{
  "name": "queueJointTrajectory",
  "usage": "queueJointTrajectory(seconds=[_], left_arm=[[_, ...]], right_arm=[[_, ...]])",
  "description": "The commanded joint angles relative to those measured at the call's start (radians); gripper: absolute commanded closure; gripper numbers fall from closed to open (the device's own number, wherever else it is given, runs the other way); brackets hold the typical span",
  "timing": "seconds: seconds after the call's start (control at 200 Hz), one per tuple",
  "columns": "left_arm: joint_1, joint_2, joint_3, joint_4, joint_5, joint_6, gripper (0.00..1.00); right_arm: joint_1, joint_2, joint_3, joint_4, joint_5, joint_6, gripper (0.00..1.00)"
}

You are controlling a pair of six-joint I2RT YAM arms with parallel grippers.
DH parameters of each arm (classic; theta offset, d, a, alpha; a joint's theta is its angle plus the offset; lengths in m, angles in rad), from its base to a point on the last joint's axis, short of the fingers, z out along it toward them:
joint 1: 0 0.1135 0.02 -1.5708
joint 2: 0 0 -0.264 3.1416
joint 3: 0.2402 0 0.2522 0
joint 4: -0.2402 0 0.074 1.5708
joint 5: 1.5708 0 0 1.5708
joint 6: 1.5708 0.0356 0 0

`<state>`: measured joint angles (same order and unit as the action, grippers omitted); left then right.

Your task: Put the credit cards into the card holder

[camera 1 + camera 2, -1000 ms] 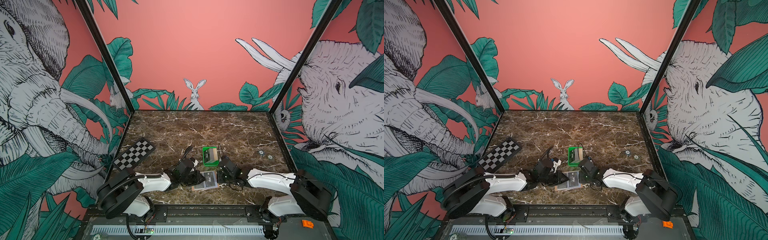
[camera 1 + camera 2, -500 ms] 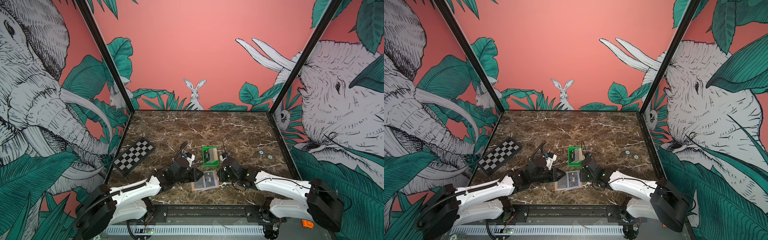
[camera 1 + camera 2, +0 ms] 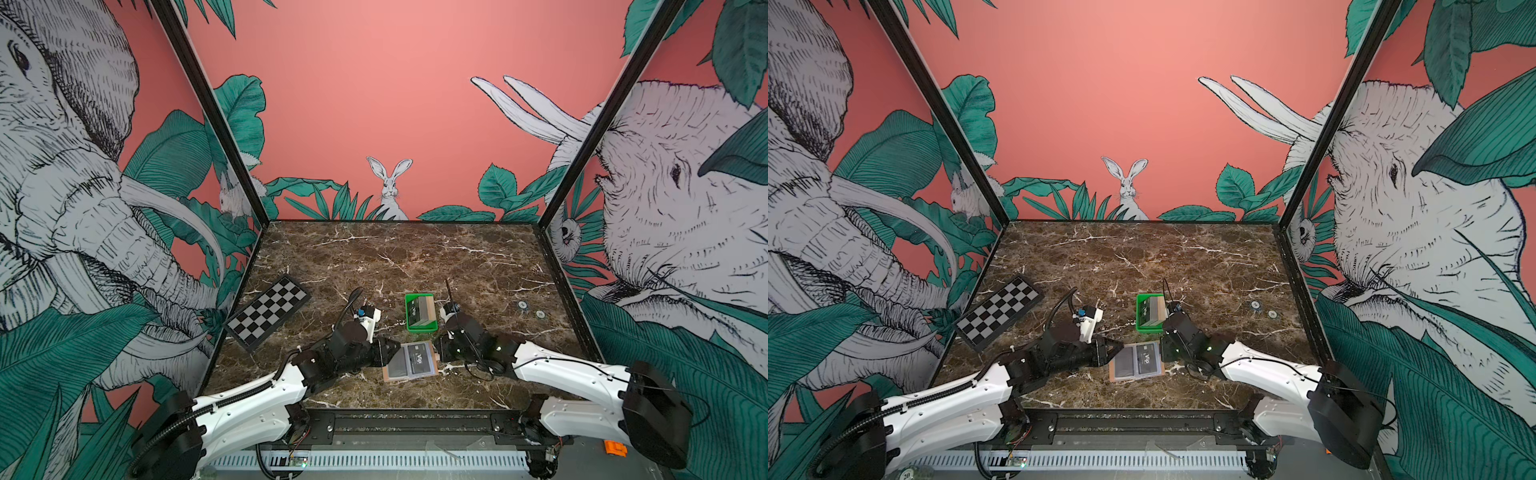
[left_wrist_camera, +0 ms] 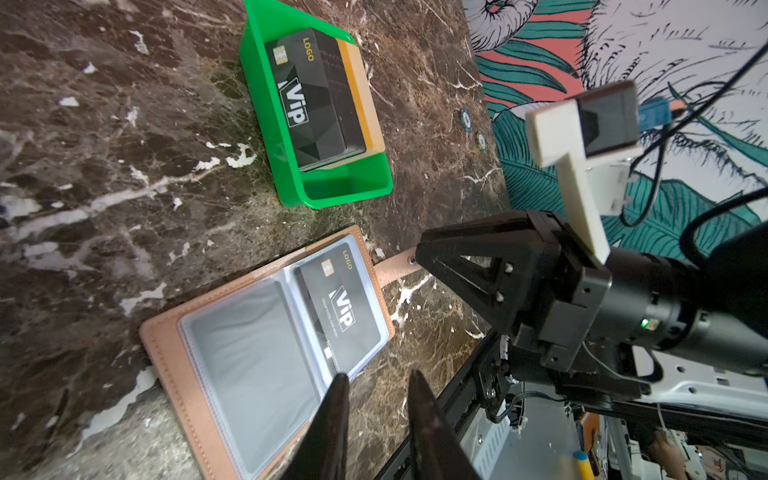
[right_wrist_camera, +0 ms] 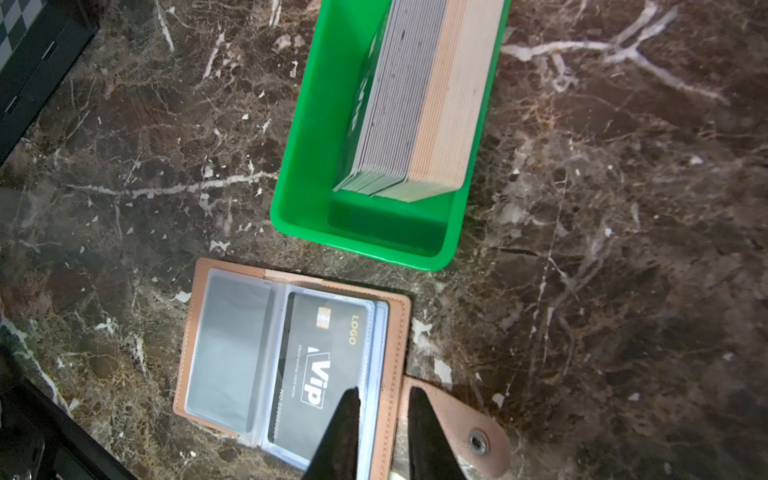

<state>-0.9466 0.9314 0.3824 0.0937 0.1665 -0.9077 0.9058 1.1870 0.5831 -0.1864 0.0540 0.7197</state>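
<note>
While both arms are crowding in low beside the green tray (image 3: pixel 420 329), the card holder (image 3: pixel 409 360) is lying open and flat on the marble table (image 3: pixel 395 257). It is sitting just beside the tray, on the side toward the arm bases.

One black VIP card (image 5: pixel 320 365) is sitting in a clear pocket. The other pocket is showing only cloudy grey, and I can't tell whether a card is in there.

The left gripper (image 4: pixel 376 380) is hovering at the holder's grey-pocket side. Its fingers are narrowly parted with nothing between them, and their roots are cut off by the frame.

The right gripper (image 5: pixel 380 395) is poised over the stitched border where the strap (image 5: pixel 457 419) begins. It is parted just as little and clamping nothing, though whether the tips are touching the cover is hard to make out.

In both top views the fingertips are vanishing against the dark gripper bodies.

Inside the tray the stack of cards (image 4: pixel 316 99) is leaning on edge. Only the front VIP face is showing, the rest just grey and tan edges.
</note>
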Motion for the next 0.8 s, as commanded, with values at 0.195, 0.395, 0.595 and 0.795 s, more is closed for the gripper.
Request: queueJointTrajectory(seconds=[0.195, 0.395, 0.595, 0.795], left_arm=[[-0.004, 0.034, 0.032, 0.024, 0.161, 0.140, 0.72], [-0.004, 0.105, 0.071, -0.043, 0.224, 0.221, 0.72], [-0.004, 0.151, 0.080, -0.061, 0.217, 0.214, 0.72], [-0.006, 0.176, 0.047, 0.002, 0.166, 0.152, 0.72]], right_arm=[[0.054, 0.019, 0.028, 0.043, 0.103, 0.133, 0.71], [0.107, 0.060, 0.058, 0.001, 0.118, 0.207, 0.73], [0.136, 0.022, 0.031, 0.009, 0.140, 0.262, 0.73], [0.136, -0.056, 0.007, -0.040, 0.182, 0.286, 0.72]])
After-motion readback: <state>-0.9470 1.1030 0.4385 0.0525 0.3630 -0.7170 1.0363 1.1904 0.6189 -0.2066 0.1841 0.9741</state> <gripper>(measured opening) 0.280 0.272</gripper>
